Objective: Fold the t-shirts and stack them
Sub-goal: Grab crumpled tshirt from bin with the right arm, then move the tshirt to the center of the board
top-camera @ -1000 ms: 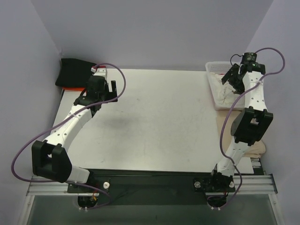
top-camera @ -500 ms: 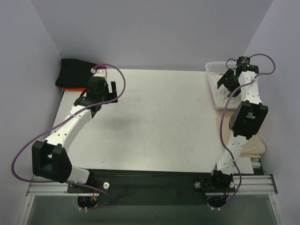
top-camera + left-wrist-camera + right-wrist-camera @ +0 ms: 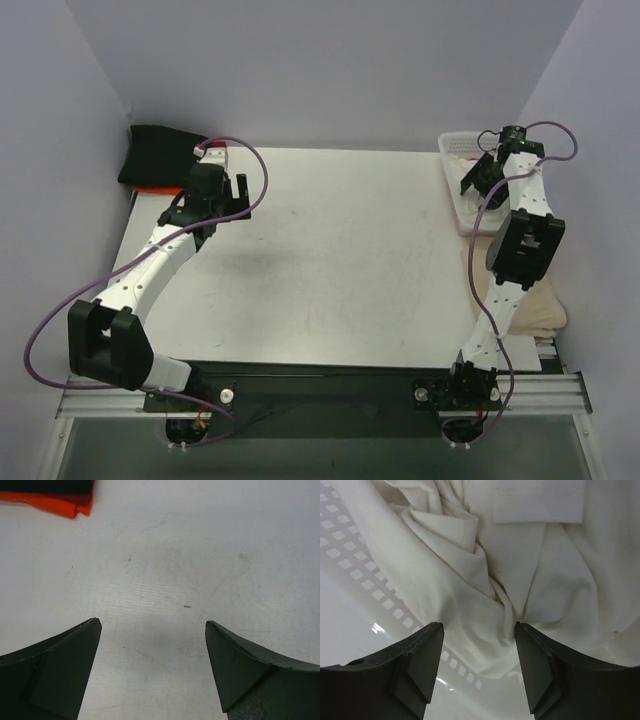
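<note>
- R claw [image 3: 477, 630] partly open, just over cream t-shirt [image 3: 520, 570], which is crumpled in basket [image 3: 350, 565].
- L claw [image 3: 153, 624] open too, over bench [image 3: 200, 555].
- Black shirt [image 3: 155, 155] lies on orange shirt [image 3: 55, 505], far-left corner.

**White flat table top** [image 3: 165, 555]: lies directly below the left gripper [image 3: 152, 625] and fills the gap between its jaws. Faint grey scuff marks [image 3: 242, 556] show ahead of this gripper, towards its right. One small tan speck [image 3: 186, 606] lies just ahead of the jaws, slightly right of centre.

**White plastic lattice basket** [image 3: 350, 560]: sits below the right gripper [image 3: 479, 625]. Its wall, pierced with square holes, runs along this gripper's left side and passes under the jaws.

**Pale lilac walls** [image 3: 320, 70]: stand beyond and outboard of both grippers.

**Aluminium rail** [image 3: 330, 395]: runs behind both grippers, along the table's near edge.
</note>
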